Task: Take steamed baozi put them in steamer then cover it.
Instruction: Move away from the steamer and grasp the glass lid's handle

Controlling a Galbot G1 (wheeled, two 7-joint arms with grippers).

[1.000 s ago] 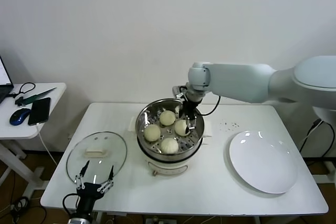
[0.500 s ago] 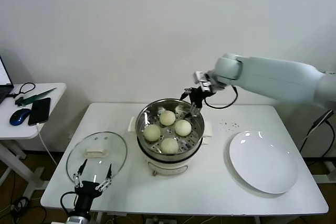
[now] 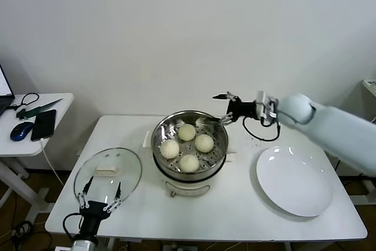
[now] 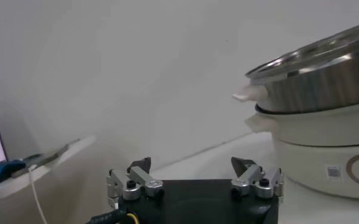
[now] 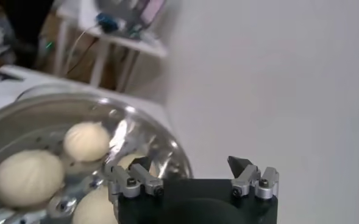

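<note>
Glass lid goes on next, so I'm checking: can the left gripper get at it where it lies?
Probably yes: the open left gripper sits beside the glass lid, nothing between.

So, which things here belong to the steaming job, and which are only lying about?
For the job:
- four baozi, already in the steamer
- glass lid, lying on the table, not yet on

Lying about:
- empty white plate
- mouse, phone and cables on the side table
</note>
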